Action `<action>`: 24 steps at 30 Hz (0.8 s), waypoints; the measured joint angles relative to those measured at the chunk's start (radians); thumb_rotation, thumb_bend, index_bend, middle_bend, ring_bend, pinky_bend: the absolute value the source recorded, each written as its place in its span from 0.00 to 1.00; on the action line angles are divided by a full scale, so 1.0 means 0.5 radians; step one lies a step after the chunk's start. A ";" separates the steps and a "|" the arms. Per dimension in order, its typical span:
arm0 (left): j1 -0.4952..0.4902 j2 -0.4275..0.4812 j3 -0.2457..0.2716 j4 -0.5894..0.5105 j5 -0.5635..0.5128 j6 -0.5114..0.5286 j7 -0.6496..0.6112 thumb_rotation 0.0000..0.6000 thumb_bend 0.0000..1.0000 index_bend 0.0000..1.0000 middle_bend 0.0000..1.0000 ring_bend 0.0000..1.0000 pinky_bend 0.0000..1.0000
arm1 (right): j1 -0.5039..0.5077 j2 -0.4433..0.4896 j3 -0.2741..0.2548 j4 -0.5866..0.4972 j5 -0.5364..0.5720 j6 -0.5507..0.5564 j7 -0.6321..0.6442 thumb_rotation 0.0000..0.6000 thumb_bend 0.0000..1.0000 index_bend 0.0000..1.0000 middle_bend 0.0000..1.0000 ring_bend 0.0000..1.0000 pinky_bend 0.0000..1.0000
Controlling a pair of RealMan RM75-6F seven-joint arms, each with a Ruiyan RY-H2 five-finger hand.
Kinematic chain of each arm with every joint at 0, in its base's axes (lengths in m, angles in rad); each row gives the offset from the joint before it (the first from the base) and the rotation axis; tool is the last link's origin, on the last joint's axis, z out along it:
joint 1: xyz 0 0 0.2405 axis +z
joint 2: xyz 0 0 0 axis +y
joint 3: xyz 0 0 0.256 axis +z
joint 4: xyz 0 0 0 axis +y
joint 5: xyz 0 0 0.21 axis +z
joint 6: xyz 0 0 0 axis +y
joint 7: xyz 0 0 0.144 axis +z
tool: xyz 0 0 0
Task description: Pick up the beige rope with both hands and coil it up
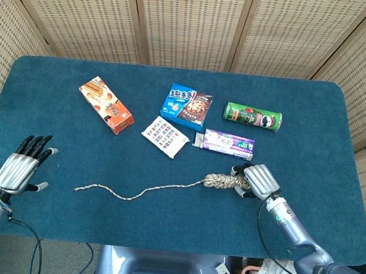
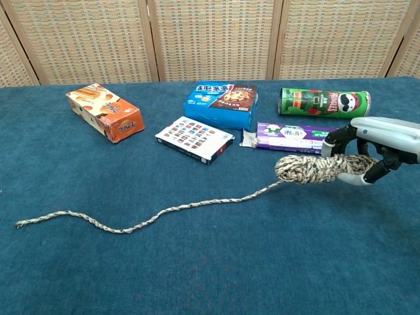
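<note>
We see the right hand [image 2: 371, 154] wrapped around the bundled end of the beige rope [image 2: 197, 207], its fingers [image 2: 342, 138] curled over the top of the coil and the thumb tucked under it, so the bundle is held slightly above the blue tabletop [image 1: 301, 109] in the chest view. In the head view the same right hand [image 1: 256, 180] sits near the table's front right area, just in front of the purple packet [image 1: 226, 143]. From the bundle, the loose part of the rope slopes down to the cloth and runs leftward in a shallow wavy line, ending at a free tip toward the front left of the table [image 1: 77, 188]. The left hand [image 1: 21, 169] appears only in the head view, at the table's front left edge, with its fingers spread apart and holding nothing; it is well apart from the rope's free tip. Behind the rope, we note an orange snack box [image 2: 105, 111] at the back left, a blue cookie box [image 2: 222, 104] near the centre, a small flat white carton [image 2: 194, 138] lying just in front of the blue box, and a green cylindrical can [image 2: 323, 103] on its side at the back right, behind the purple packet [image 2: 294, 137]. A woven screen [image 1: 193, 22] stands behind the table.
</note>
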 measured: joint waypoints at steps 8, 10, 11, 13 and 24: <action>-0.188 -0.267 0.022 0.110 0.031 -0.230 -0.049 1.00 0.21 0.42 0.00 0.00 0.00 | -0.012 0.026 0.000 -0.037 0.024 0.022 -0.055 1.00 0.49 0.62 0.56 0.37 0.62; -0.210 -0.326 0.022 0.130 0.021 -0.257 -0.012 1.00 0.22 0.43 0.00 0.00 0.00 | -0.016 0.034 -0.001 -0.045 0.027 0.030 -0.061 1.00 0.49 0.62 0.56 0.37 0.62; -0.223 -0.362 0.022 0.145 0.012 -0.271 0.017 1.00 0.22 0.44 0.00 0.00 0.00 | -0.018 0.035 0.000 -0.047 0.028 0.034 -0.061 1.00 0.50 0.62 0.56 0.37 0.62; -0.238 -0.414 0.022 0.171 -0.002 -0.286 0.060 1.00 0.22 0.46 0.00 0.00 0.00 | -0.025 0.037 0.000 -0.048 0.030 0.049 -0.058 1.00 0.52 0.62 0.56 0.37 0.62; -0.295 -0.572 0.023 0.250 -0.095 -0.359 0.179 1.00 0.33 0.49 0.00 0.00 0.00 | -0.030 0.050 -0.007 -0.050 0.033 0.057 -0.049 1.00 0.52 0.63 0.57 0.37 0.62</action>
